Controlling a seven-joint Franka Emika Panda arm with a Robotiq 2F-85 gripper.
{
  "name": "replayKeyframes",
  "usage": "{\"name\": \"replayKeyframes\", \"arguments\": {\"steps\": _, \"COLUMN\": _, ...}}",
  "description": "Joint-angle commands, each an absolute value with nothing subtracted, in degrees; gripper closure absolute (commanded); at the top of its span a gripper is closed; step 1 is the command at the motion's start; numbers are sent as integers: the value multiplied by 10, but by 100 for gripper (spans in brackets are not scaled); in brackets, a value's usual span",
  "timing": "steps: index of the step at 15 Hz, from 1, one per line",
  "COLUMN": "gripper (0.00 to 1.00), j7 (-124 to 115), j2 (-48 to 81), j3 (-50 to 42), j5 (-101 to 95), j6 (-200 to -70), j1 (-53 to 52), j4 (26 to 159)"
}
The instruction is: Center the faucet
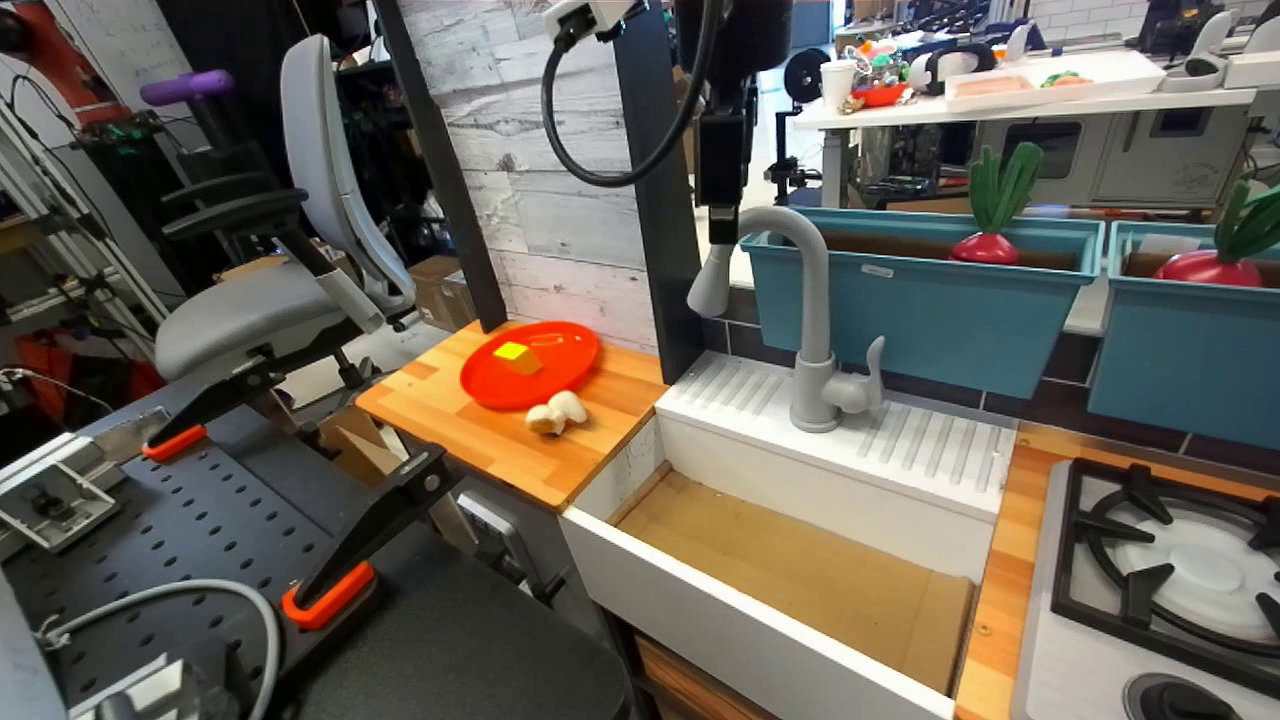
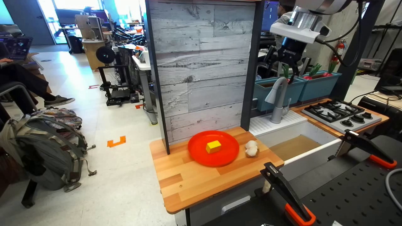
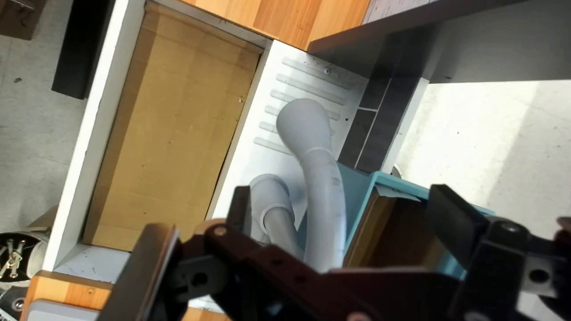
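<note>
Gripper (image 3: 345,207): fingers (image 3: 457,218) spread wide, one to each side of the faucet (image 1: 815,310) neck in the wrist view; nothing clamped; contact cannot be told.
Faucet: base on the white ledge (image 1: 940,440) along the tabletop (image 2: 201,182)'s rear edge, roughly midway between its wooden ends. Spout (image 3: 308,127) aimed at the rear corner by the dark post (image 1: 665,260), head above the grooves, not above the basin (image 1: 830,490).
Straddle, why: judged set for a push rather than a squeeze; the finger nearest the planters (image 1: 920,310) could sweep the spout toward the front edge.
Swing: not yet done; centred probably means spout over mid-basin.
Clearance: planters just behind the rear edge, so the rear finger likely has little room. Lever (image 1: 875,370) on the side toward the hob (image 2: 340,116), probably out of the way.
Plate (image 2: 224,155): red, near the rear edge before the pale panel (image 2: 201,72), yellow block (image 2: 213,146) on it; likely outside the spout's sweep.
Lumps (image 2: 252,148): pale, garlic or mushroom, cannot tell; just beside the plate, near the basin-side edge.
Surface: strip wood at both ends, cardboard (image 1: 770,550) lining the basin floor.
Room: lab-like. Black perforated table (image 1: 230,535) along the front edge, orange-tipped clamps (image 1: 330,597) on it; office chair (image 1: 240,320) and backpack (image 2: 47,153) off the plate-end edge; cluttered white bench (image 1: 1020,113) beyond the planters.
</note>
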State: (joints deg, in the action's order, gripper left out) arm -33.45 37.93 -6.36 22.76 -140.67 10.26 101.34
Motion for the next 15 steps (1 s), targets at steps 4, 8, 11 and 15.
{"name": "replayKeyframes", "arguments": {"steps": 4, "gripper": 33, "j7": -350, "j2": 416, "j3": -79, "j5": 216, "j6": -1382, "j1": 88, "j4": 972}}
{"name": "replayKeyframes", "arguments": {"steps": 8, "gripper": 65, "j7": -350, "j2": 422, "j3": -83, "j5": 211, "j6": -1384, "j1": 84, "j4": 966}}
{"name": "replayKeyframes", "arguments": {"steps": 11, "gripper": 87, "j7": -337, "j2": 414, "j3": -82, "j5": 209, "j6": -1397, "j1": 85, "j4": 979}}
{"name": "replayKeyframes", "arguments": {"steps": 15, "gripper": 94, "j7": -293, "j2": 401, "j3": -85, "j5": 181, "j6": -1397, "j1": 85, "j4": 998}}
